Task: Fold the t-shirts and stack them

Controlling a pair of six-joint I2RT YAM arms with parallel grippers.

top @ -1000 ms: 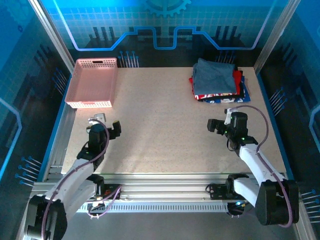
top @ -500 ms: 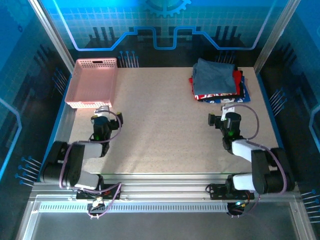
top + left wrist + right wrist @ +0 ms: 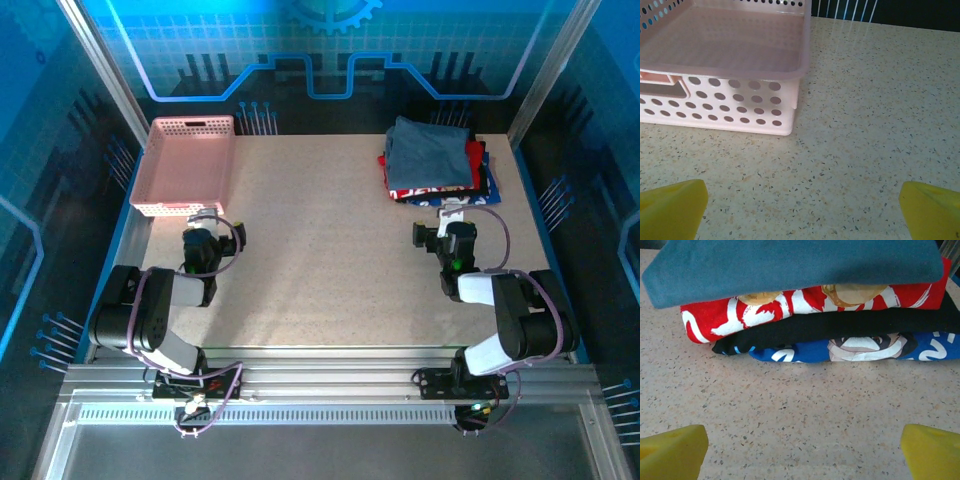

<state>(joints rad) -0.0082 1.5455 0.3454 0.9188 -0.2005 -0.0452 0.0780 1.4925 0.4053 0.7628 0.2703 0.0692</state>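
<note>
Slate-blue shirt [image 3: 430, 150] tops the stack [image 3: 440, 190] far right. The left arm [image 3: 160, 300] and right arm [image 3: 510, 310] have folded to rest, jaws wide and empty, so the stacking looks done.

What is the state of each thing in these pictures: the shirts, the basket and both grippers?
slate-blue t-shirt: folded, lying on top of the others
red t-shirt: folded, second from the top
black t-shirt: folded, under the red one
blue t-shirt: folded, lowest, on the table
pink basket: upright on the table
left gripper: jaws open, holding nothing
right gripper: jaws open, holding nothing
</note>
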